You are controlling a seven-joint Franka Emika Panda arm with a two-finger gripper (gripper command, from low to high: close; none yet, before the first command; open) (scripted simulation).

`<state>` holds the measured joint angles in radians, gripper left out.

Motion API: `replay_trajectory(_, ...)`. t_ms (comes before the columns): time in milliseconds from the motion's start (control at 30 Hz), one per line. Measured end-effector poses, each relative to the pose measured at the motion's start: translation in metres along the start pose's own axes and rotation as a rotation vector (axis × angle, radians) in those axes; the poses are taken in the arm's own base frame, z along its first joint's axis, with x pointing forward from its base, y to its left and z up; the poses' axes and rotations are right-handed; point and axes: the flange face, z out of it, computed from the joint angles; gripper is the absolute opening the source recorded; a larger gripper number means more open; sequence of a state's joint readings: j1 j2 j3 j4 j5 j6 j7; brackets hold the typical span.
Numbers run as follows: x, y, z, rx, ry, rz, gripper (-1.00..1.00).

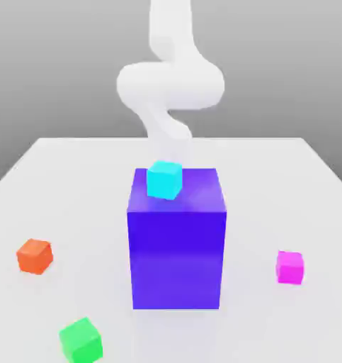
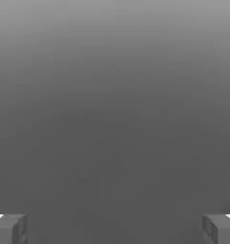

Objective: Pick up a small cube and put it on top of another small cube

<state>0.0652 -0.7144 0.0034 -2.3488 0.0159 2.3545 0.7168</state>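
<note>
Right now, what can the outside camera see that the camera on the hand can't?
The exterior view shows the table, the big blue-violet block with a cyan cube on top, plus the orange cube, green cube and small magenta-pink cube. The hand view shows the open hand, its fingertips wide apart, nothing between them. Both share plain grey background.

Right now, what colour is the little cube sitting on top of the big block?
Cyan, the little cube on the blue-violet block; the exterior view shows it best.

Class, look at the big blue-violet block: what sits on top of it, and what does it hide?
A small cyan cube rests on the block's top, a little left of centre. The table directly behind the block is covered from sight.
</note>
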Motion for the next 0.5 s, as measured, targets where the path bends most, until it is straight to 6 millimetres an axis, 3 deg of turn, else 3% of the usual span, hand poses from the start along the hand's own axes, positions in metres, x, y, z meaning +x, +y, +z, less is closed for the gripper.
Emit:
replay_trajectory(100,-0.043,-0.016,0.077,-0.016,-0.13,-0.173,0.0)
replay_trajectory(233,-0.116,-0.025,0.16,-0.031,-0.283,-0.395,0.0)
replay_trajectory(367,-0.203,-0.02,0.224,-0.044,-0.427,-0.624,0.0)
replay_trajectory(500,-0.294,0.004,0.269,-0.054,-0.565,-0.859,0.0)
